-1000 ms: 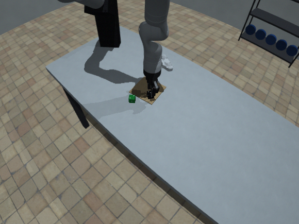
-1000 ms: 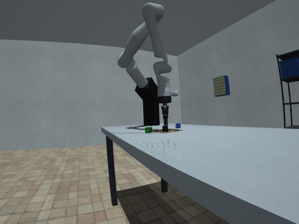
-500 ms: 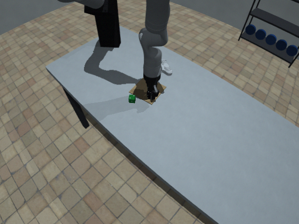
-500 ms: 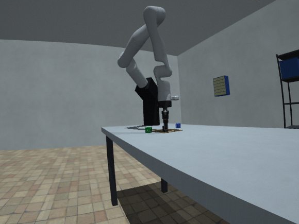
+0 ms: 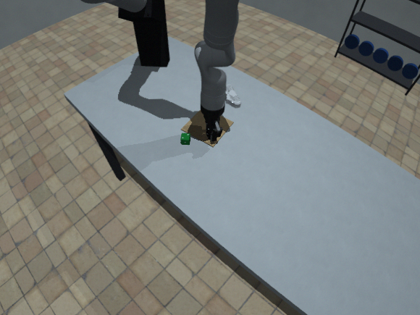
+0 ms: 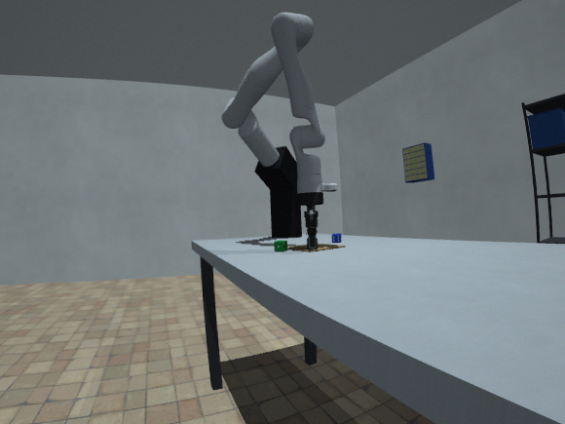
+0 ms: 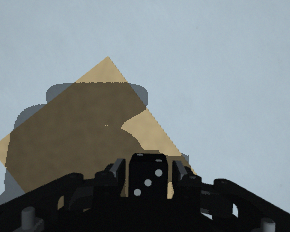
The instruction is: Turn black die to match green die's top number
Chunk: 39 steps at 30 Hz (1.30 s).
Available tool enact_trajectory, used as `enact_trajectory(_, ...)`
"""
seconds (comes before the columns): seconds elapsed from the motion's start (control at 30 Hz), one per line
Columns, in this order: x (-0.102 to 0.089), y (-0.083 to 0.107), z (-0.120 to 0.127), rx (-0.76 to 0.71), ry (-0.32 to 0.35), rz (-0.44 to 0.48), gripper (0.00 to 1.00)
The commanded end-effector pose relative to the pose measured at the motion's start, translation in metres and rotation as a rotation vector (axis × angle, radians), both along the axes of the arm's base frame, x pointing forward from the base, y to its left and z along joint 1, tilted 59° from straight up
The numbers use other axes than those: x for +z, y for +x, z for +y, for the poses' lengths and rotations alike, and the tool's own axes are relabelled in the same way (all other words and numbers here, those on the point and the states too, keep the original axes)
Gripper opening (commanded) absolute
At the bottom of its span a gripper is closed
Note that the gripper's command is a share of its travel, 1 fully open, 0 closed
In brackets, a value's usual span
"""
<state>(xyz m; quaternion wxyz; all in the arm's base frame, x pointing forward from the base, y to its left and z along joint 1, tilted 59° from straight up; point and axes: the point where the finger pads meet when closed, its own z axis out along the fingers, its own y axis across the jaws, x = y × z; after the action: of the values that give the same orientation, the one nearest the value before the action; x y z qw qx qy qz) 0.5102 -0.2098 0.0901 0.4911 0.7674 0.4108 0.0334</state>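
Observation:
The black die sits on the tan mat, near one of its edges. In the wrist view its upper face shows three white pips in a diagonal; its near end merges with the dark gripper. My gripper points straight down, partly open, with one finger on each side of the black die and a narrow gap at both sides. The green die rests on the table just off the mat; its top number is too small to read.
A blue die sits on the table beyond the mat; the arm hides it in the top view. The black robot base stands at the table's back end. A shelf rack stands beyond the table.

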Motion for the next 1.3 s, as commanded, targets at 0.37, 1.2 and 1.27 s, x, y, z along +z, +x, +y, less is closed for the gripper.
enact_trajectory(0.37, 0.0001, 0.0002, 0.0006, 0.001, 0.000, 0.000, 0.46)
enact_trajectory(1.2, 0.0001, 0.0002, 0.0006, 0.001, 0.000, 0.000, 0.26)
enact_trajectory(1.27, 0.0001, 0.0002, 0.0006, 0.001, 0.000, 0.000, 0.26)
